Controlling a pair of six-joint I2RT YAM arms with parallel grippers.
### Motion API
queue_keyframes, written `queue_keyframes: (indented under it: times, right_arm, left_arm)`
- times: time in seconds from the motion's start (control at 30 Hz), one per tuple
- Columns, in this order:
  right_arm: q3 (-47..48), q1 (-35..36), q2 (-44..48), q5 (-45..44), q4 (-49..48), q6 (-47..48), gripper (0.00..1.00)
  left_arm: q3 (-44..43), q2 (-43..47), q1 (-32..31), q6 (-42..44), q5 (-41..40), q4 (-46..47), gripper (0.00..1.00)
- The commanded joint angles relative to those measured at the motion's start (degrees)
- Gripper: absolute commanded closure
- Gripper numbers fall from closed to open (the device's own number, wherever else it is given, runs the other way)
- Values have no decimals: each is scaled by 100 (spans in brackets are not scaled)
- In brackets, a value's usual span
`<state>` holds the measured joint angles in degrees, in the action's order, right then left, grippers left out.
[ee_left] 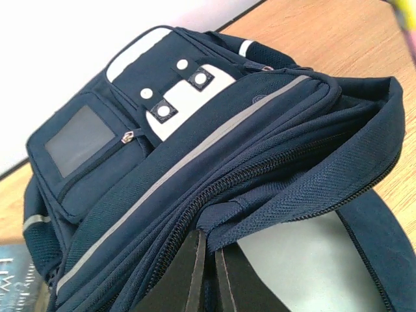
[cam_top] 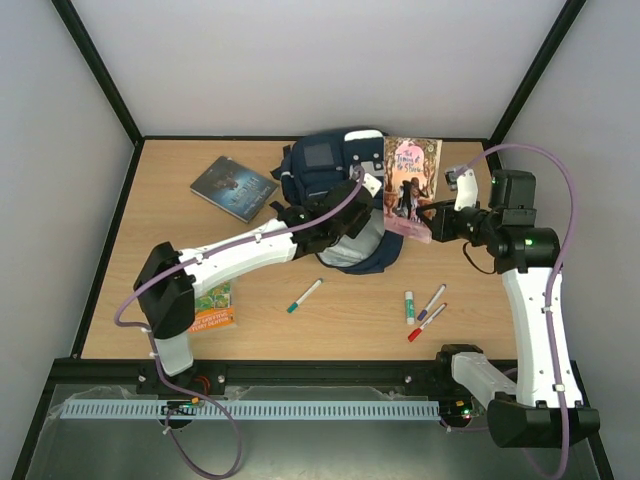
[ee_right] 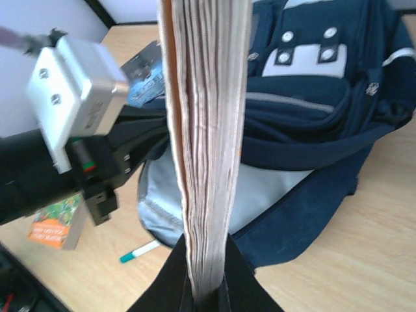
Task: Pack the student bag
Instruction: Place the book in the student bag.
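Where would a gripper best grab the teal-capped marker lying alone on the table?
Probably mid-barrel on the teal-capped marker, coming straight down from above and closing across its slanted length: it lies flat on the table, thin, with bare wood on both sides.

Student bag (cam_top: 318, 178) centre-back, lying book (cam_top: 234, 187) left of it, upright book (cam_top: 412, 172) right of it, marker (cam_top: 305, 296) before it, booklet (cam_top: 212, 308) front-left.

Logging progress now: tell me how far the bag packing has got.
Done: the left gripper, shut on the zipper edge, holds the navy backpack open. In hand: the right gripper grips a pink-covered book upright beside the opening, not yet inside. Left: the dark book, orange booklet, teal marker, glue stick, purple marker and red marker lie on the table.
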<state>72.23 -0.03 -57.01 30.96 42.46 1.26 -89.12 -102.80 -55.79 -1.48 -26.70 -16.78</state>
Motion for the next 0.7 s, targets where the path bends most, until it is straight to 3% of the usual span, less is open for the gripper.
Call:
queue_keyframes:
  times: [0.0,0.4,0.67]
  right_arm:
    - [346,-14,-53,754,657,58,99]
    - [73,-14,-474,1984,1131,742,99]
    - [-275,-15,-824,2651,1434,940,99]
  left_arm:
    - [57,-70,132,-534,43,669,98]
    - [404,-113,1133,-1538,1482,1184,98]
    - [135,-303,1355,-1781,1979,1317,98]
